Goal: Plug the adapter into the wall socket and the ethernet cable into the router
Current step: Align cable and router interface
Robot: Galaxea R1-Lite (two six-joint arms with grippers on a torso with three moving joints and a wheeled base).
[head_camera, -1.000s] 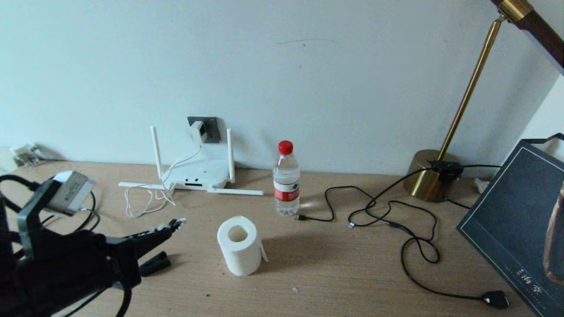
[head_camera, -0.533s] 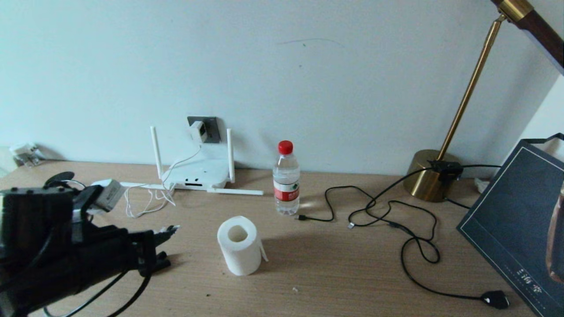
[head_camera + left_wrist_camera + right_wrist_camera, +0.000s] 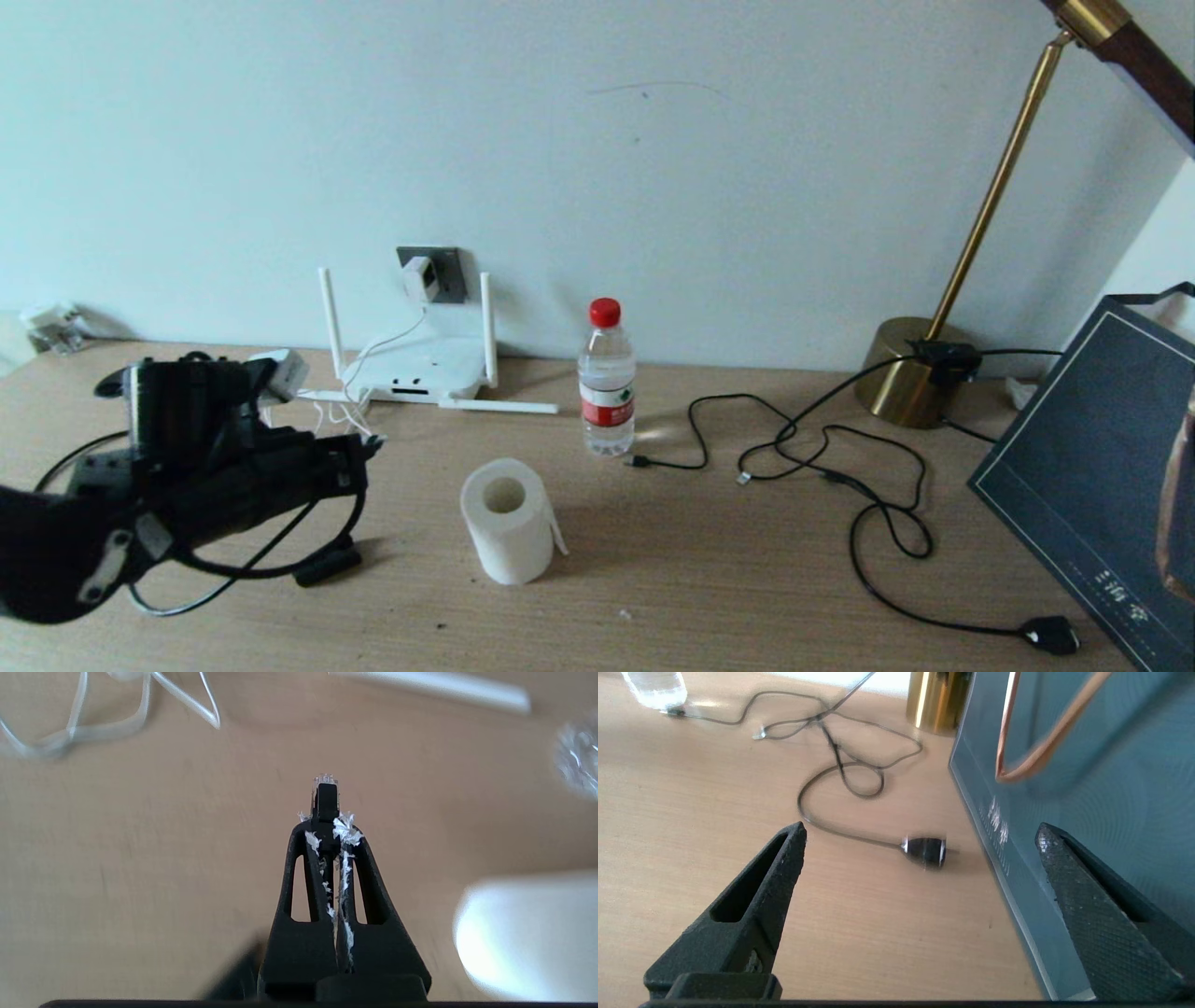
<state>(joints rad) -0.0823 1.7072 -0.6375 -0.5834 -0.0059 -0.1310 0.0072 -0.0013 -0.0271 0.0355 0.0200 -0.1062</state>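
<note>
The white adapter [image 3: 420,277] sits on the dark grey wall socket [image 3: 446,273], and its thin white cord [image 3: 322,420] hangs down to the desk. The white router [image 3: 415,370] lies flat below the socket, two antennas upright and two lying on the desk. My left gripper [image 3: 369,446] [image 3: 327,828] hovers over the desk in front of the router, shut on the ethernet cable, whose clear-tipped plug [image 3: 325,794] pokes out past the fingertips. The black ethernet cable [image 3: 252,571] loops under the arm. My right gripper [image 3: 920,829] stands open and empty, low over the desk at the right.
A toilet paper roll [image 3: 505,519] stands right of my left gripper, with a water bottle [image 3: 606,378] behind it. Thin black cables [image 3: 822,448] sprawl towards a brass lamp [image 3: 920,373]. A dark blue bag [image 3: 1092,467] leans at the right edge. A black clip-like object [image 3: 327,564] lies under the left arm.
My left arm has swung right and away from me, towards the router, still shut on the ethernet plug. The right gripper stays open.
</note>
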